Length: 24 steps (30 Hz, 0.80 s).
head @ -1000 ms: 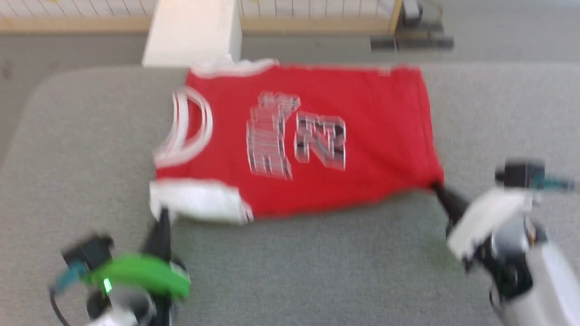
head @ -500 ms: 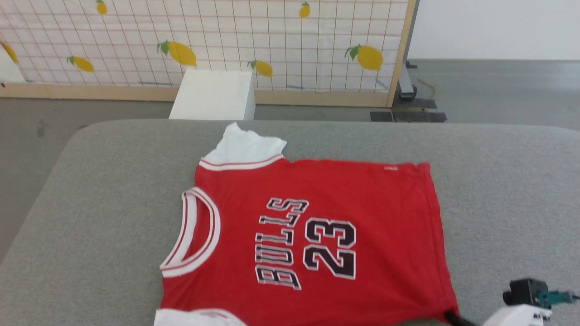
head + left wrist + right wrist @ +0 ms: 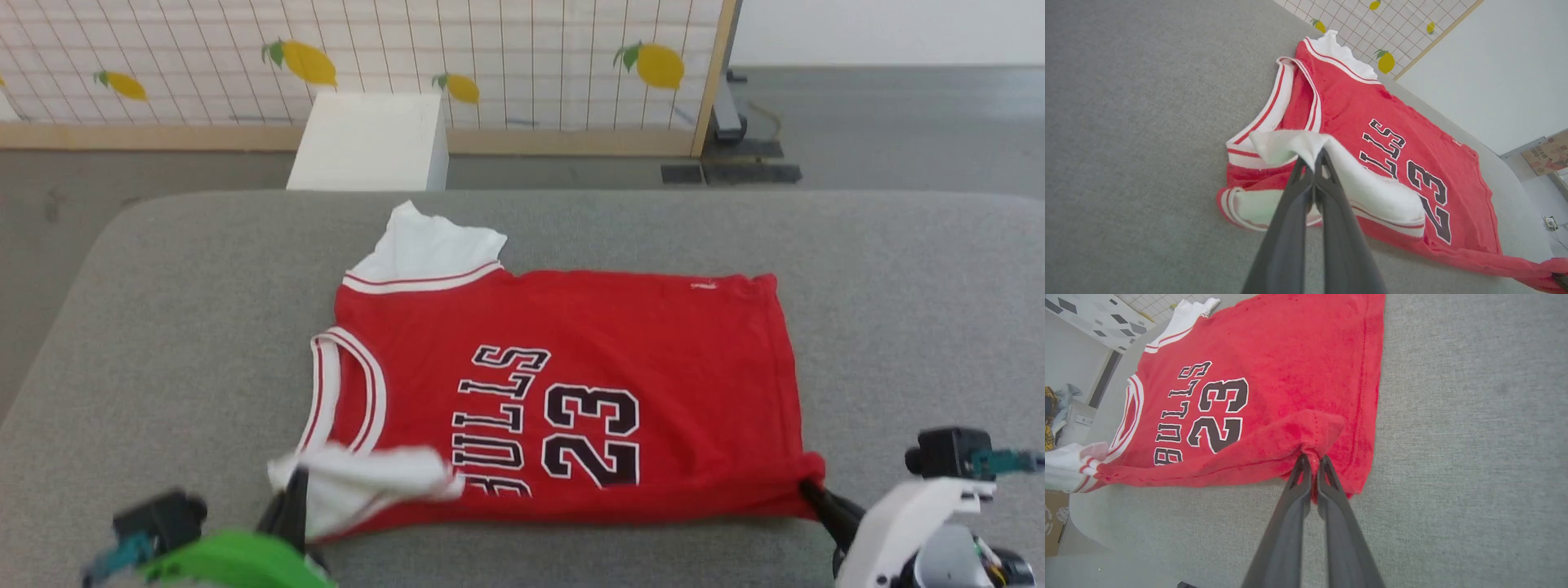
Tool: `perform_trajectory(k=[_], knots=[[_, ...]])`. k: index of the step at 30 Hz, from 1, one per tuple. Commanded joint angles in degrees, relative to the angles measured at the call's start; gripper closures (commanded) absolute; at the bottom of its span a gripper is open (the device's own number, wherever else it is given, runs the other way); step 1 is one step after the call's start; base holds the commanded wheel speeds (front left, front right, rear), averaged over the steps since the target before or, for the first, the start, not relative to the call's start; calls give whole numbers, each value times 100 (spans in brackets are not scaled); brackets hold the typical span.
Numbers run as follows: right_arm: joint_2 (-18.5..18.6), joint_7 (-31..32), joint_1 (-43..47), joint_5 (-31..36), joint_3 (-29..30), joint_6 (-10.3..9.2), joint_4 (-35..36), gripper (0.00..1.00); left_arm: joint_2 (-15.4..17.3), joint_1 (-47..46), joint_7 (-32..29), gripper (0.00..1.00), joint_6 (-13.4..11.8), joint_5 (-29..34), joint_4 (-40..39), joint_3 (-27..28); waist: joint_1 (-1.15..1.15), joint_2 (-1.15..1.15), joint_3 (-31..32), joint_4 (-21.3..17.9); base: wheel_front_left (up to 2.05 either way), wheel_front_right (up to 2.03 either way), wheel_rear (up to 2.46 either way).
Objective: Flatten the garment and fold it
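Red cloth is starting to roll over itself along the bottom of the head view. The shirt (image 3: pixel 571 343) lies across the middle of the frame on the grey pad (image 3: pixel 163 327), collar to the left and hem to the right, and its near long edge is now raised off the pad. A second ago that edge was already raised, the near sleeve was spread at lower left, and the whole word on the chest was uncovered. Now the near sleeve (image 3: pixel 367 478) is turned over the first letter of that word. The head camera has tilted in between, so I discount the overall shift in the picture, but the sleeve covering the print is a real change in the cloth.

My left gripper (image 3: pixel 1318 157) is clamped on that white sleeve, fingers pressed together with fabric draped over their tips. My right gripper (image 3: pixel 1312 459) is pinched tight on the near hem corner, where red cloth bunches at its tips, at the lower right of the head view. The far sleeve (image 3: pixel 429 245) pokes out at the upper edge of the shirt, untouched.

I judge the flattening done well enough and the first lengthwise fold begun. Both ends need to travel level, or the crease will run crooked. The bunched hem corner may also leave a wrinkle.
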State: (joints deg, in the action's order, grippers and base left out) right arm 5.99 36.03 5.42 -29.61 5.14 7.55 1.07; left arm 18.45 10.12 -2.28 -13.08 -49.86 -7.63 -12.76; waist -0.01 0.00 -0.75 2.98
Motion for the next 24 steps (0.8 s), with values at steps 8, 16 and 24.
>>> perform_trajectory(k=[8,16,24], knots=[[3,237,-874,352,-100,-6,-194,100,-61,-1565,-12,100,330,302,733,-242,1,0,-1049,-4,0,0,0],[67,578,-1387,596,-161,-6,-470,100,-187,-2393,86,100,581,411,1638,-389,1,0,-1631,-13,0,0,0],[93,1076,-1503,836,-166,-6,-692,83,-232,-2672,68,68,536,465,2360,-444,1,0,-1808,37,0,0,0]])
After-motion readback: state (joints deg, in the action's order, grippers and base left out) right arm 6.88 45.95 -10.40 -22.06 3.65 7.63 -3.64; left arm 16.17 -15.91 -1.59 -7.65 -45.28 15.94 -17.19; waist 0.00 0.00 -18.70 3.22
